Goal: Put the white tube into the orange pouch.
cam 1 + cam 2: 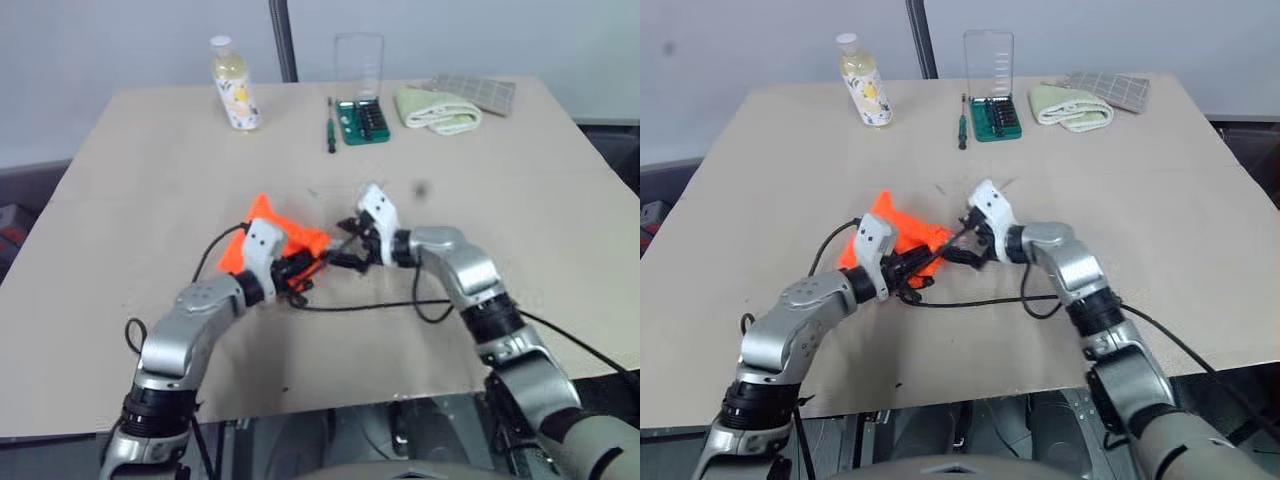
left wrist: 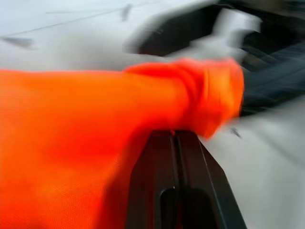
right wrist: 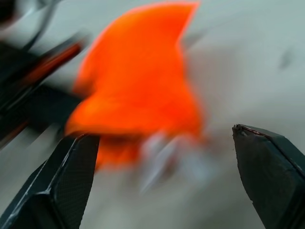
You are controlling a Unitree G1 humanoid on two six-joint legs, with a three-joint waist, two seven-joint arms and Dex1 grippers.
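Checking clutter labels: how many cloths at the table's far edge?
2: a pale green folded cloth at the far right, and a grey checked cloth touching it, just right and behind.

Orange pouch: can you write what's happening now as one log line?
left gripper: shut on orange pouch | right gripper: open, at pouch mouth | white tube: blurred whitish shape at mouth, unsure | table

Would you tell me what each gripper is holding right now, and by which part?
The left gripper is shut on the orange pouch, pinching its bunched edge. The right gripper stands open, holding nothing.
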